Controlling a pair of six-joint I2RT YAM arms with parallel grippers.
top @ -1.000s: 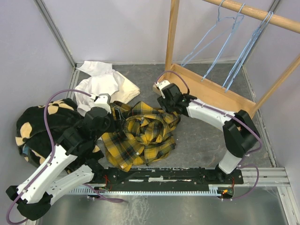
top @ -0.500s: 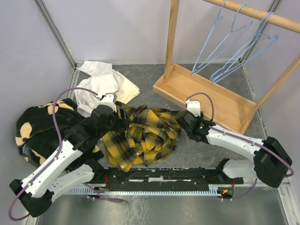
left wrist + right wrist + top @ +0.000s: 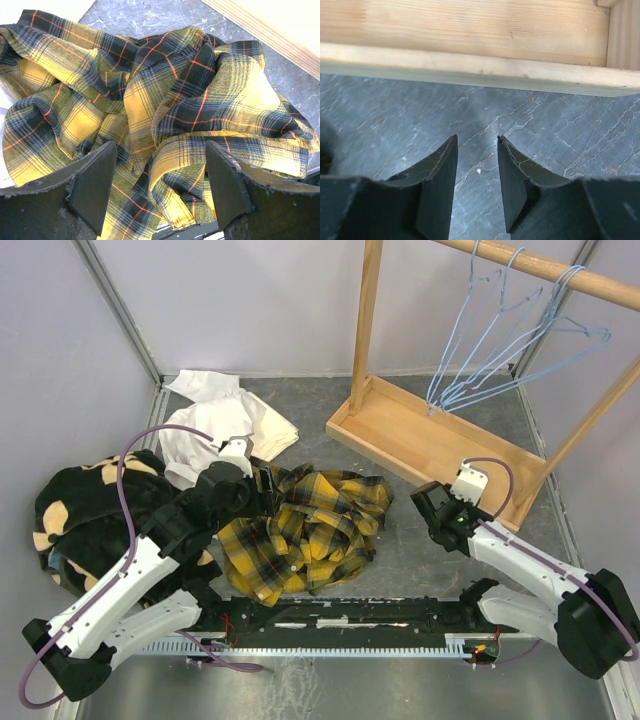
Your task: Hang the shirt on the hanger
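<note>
The yellow and black plaid shirt (image 3: 310, 530) lies crumpled on the grey floor in the middle. It fills the left wrist view (image 3: 165, 95). My left gripper (image 3: 270, 490) hovers over the shirt's left part, open and empty (image 3: 160, 150), with folds of cloth between and below the fingers. My right gripper (image 3: 432, 502) is open with a narrow gap and empty (image 3: 476, 137). It is low over bare floor to the right of the shirt, just in front of the wooden tray's edge (image 3: 470, 67). Three light-blue wire hangers (image 3: 480, 390) hang on the wooden rod (image 3: 560, 272) at the back right.
A white garment (image 3: 220, 420) lies at the back left. A black fleece with tan patches (image 3: 85, 510) lies at the left. The rack's wooden tray base (image 3: 440, 440) and post (image 3: 366, 320) stand at the right. The arms' mounting rail (image 3: 350, 615) runs along the front.
My right gripper has pulled away from the shirt and moved right and nearer, to the tray's front edge. The hangers have swung right on the rod. My left gripper has shifted slightly right over the shirt.
</note>
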